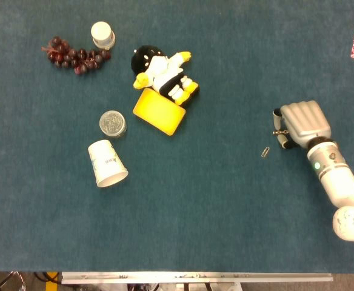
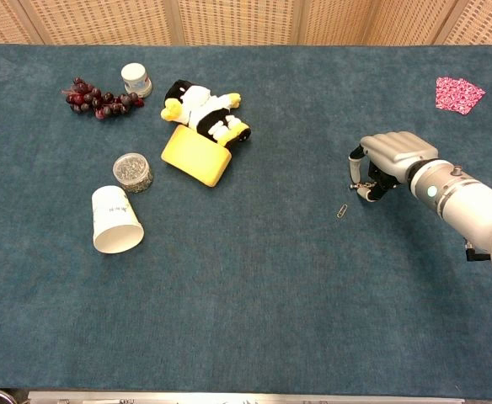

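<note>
Patience is what I need here — from the head view my right hand (image 1: 303, 123) hovers knuckles-up over the blue cloth (image 1: 225, 230), fingers curled downward with something small and thin seemingly pinched at the tips near (image 1: 279, 131), though I cannot tell for certain. A paper clip (image 1: 265, 152) lies flat on the cloth just beside and below-left of those fingertips, apart from them. To do this well I judge I should lower slowly and keep the fingertips narrow and close to the cloth, since so thin a wire could slip or skate away. In the chest view the hand (image 2: 391, 158) shows the same downward curl, and the clip (image 2: 342, 211) sits near its fingertips, toward the camera, untouched. My left hand appears in neither view.
</note>
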